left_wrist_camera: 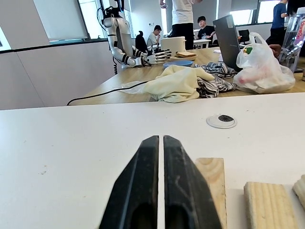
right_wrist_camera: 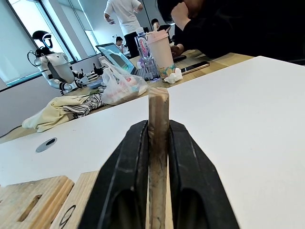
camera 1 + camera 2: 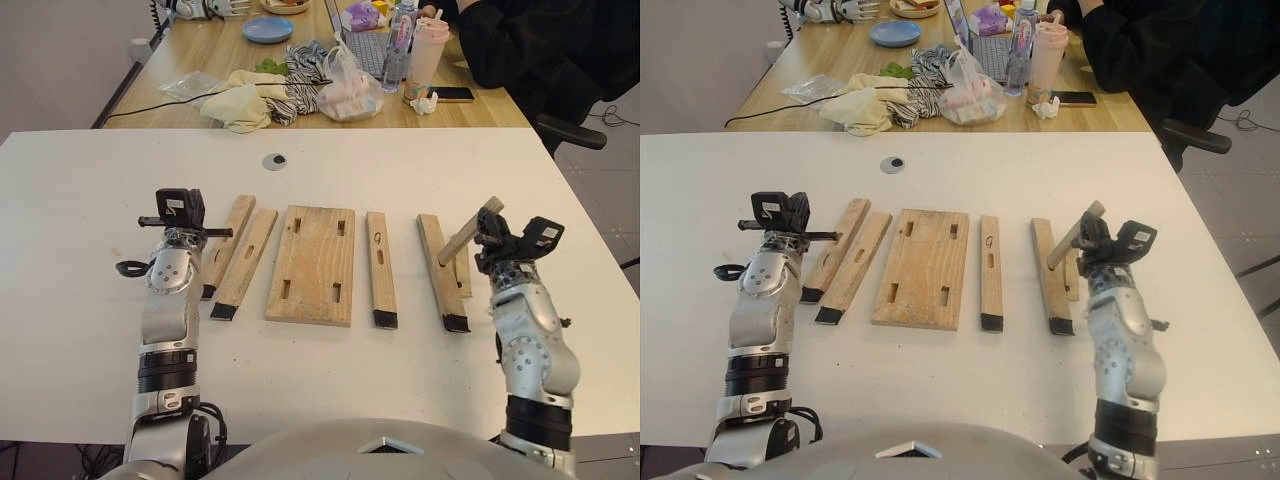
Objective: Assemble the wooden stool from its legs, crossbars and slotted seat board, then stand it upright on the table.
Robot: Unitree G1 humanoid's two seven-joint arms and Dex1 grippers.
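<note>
The slotted seat board [image 3: 310, 262] lies flat mid-table. Two legs [image 3: 238, 252] lie side by side to its left, one leg [image 3: 379, 255] to its right and another leg [image 3: 441, 258] farther right. My right gripper [image 3: 490, 235] is shut on a thin crossbar [image 3: 468, 234], which slants up over that far-right leg; in the right wrist view the crossbar [image 2: 158, 124] stands between the black fingers [image 2: 128, 162]. A short piece [image 3: 463, 276] lies under it. My left gripper [image 1: 157, 140] is shut and holds nothing, low beside the far end of the leftmost leg [image 1: 212, 183].
A round grommet [image 3: 275, 161] sits in the white table behind the parts. A wooden table beyond carries cloths [image 3: 250, 98], a plastic bag [image 3: 345, 90], a cup [image 3: 428, 50] and a laptop. A person sits at the back right.
</note>
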